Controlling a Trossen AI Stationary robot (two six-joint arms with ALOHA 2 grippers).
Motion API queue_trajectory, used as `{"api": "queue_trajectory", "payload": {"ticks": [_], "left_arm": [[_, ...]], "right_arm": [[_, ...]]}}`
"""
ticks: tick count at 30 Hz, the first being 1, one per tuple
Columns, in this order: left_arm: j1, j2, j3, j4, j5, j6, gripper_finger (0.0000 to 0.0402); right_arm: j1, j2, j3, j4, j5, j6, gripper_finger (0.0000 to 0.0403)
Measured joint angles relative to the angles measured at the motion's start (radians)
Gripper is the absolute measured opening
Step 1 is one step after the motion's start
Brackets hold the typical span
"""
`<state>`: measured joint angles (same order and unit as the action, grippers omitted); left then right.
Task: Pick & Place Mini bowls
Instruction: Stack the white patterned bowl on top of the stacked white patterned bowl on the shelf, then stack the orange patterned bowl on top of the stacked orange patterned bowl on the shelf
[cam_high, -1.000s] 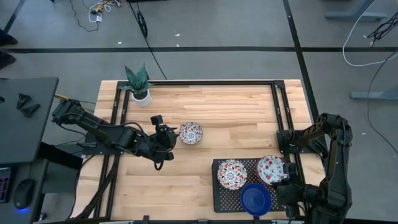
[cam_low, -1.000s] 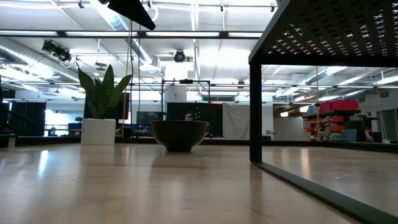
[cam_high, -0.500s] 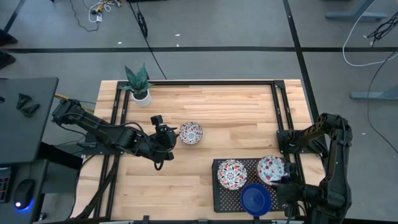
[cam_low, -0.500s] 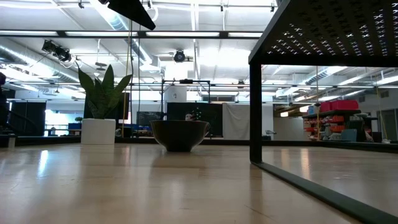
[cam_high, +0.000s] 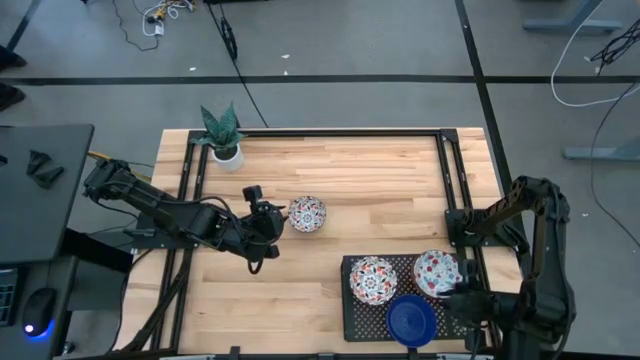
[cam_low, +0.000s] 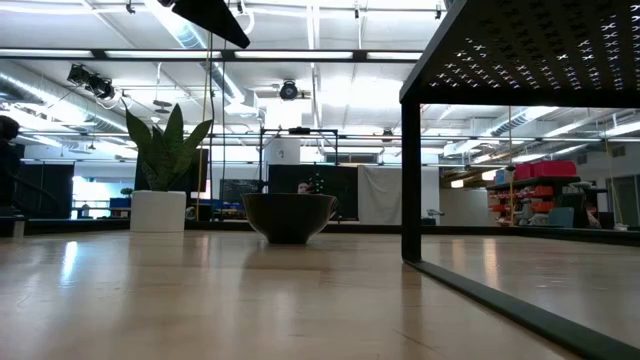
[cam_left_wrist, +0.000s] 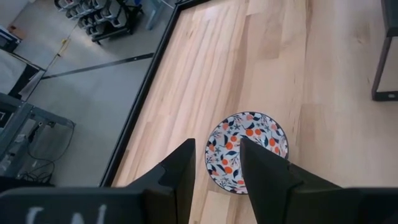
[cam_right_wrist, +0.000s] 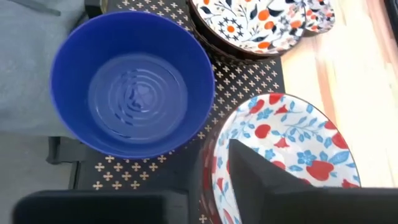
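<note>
- Counting from the left, the left gripper (cam_high: 272, 222) hangs well above the table (cam_high: 380, 180), its fingers part-open just left of a lone floral bowl (cam_high: 307, 214); the left wrist view shows the bowl below the two dark fingers, not yet pinched, so I judge this bowl is next to go
- Moving right, the black perforated rack (cam_high: 358, 318) near the table's front edge carries three bowls: a floral bowl with orange-red pattern (cam_high: 373, 279), a blue bowl (cam_high: 411, 320) in front, and a floral bowl with red and blue pattern (cam_high: 435, 271) at its right end
- Farthest right, the right gripper (cam_high: 462, 298) hangs at that last bowl's edge; its wrist view shows one finger (cam_right_wrist: 261, 171) over the bowl's inside, and I cannot tell whether the jaws grip or have let go
- Three placed and one on the table is all I can count; any further bowls are out of sight
- From table height the lone bowl reads only as a dark silhouette, and only the left gripper shows, at the top edge; the potted plant (cam_high: 222, 135) stands apart at the back left
</note>
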<state>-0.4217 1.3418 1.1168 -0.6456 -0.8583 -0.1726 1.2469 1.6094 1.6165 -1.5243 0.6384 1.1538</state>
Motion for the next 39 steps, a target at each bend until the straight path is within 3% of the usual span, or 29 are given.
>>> {"api": "queue_trajectory", "payload": {"ticks": [6,17,21,25,28,33,39], "left_arm": [[0.0,0.0,0.0,0.0,0.007,0.0,0.0131],[0.0,0.0,0.0,0.0,0.008,0.0,0.0131],[0.0,0.0,0.0,0.007,0.008,0.0,0.0131],[0.0,0.0,0.0,0.025,0.037,0.001,0.0131],[0.0,0.0,0.0,0.027,0.052,0.009,0.0131],[0.005,-0.001,-0.062,0.149,0.085,0.103,0.0131],[0.052,0.0,-0.257,0.577,0.349,0.278,0.0131]], "right_arm": [[-0.016,-0.002,-0.009,0.029,-0.029,-0.038,0.0007],[-0.037,-0.002,-0.041,0.029,-0.071,-0.046,0.0006],[-0.037,-0.003,-0.041,0.032,0.025,-0.091,0.001],[-0.037,-0.01,-0.042,0.066,0.214,-0.14,0.0003],[-0.043,-0.014,-0.042,0.157,0.326,-0.262,0.0002],[-0.102,-0.023,-0.042,0.387,0.339,-0.583,0.0001],[-0.265,-0.034,-0.097,0.773,0.087,-1.098,0.0001]]}}
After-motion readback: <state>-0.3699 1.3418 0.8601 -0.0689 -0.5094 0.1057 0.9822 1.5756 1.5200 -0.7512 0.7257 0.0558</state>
